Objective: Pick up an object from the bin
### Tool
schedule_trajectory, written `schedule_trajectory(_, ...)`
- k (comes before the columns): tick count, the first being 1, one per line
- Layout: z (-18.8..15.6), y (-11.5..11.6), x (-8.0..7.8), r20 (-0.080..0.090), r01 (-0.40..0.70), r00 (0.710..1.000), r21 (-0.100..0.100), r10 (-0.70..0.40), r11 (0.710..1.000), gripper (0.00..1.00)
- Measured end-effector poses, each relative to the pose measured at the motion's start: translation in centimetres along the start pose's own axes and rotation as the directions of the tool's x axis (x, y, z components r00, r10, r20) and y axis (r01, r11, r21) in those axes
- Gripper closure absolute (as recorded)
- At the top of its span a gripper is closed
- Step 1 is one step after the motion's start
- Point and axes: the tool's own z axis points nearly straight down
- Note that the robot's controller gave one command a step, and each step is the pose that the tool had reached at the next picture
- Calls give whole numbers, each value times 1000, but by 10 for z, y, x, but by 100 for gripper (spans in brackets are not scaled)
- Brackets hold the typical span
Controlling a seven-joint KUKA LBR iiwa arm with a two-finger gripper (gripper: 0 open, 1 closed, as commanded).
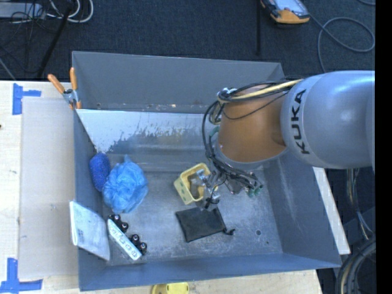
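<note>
While the grey KUKA arm (331,121) reaches in from the right, its gripper (211,198) hangs low over the middle of the grey metal bin (294,225), with the orange wrist cover (248,130) and a loop of black cable (215,112) above it. The gripper's tip sits between two things. A yellow, boxy, open-sided piece (185,187) lies just to its left, close enough to appear to touch. A flat black square pad (199,225) lies on the bin floor just below it, its upper edge near the tip. Whether the gripper is open or closed cannot be told, since the tool is dark and partly lost against the things around it. Nothing can be seen held in it, and both the yellow piece and the black pad rest on the floor of the bin.

Well apart, on the left side of the bin, a light blue mesh puff (125,187) lies against a darker blue oblong thing (98,169). Near the front left corner a white flat packet (89,231) leans by the wall, and a white strip with black knobs (127,237) lies just beside it.
</note>
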Motion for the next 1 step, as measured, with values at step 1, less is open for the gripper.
schedule_trajectory(1, -13, -6, 7, -27, 0, 1000, -9, 0, 1000, 100)
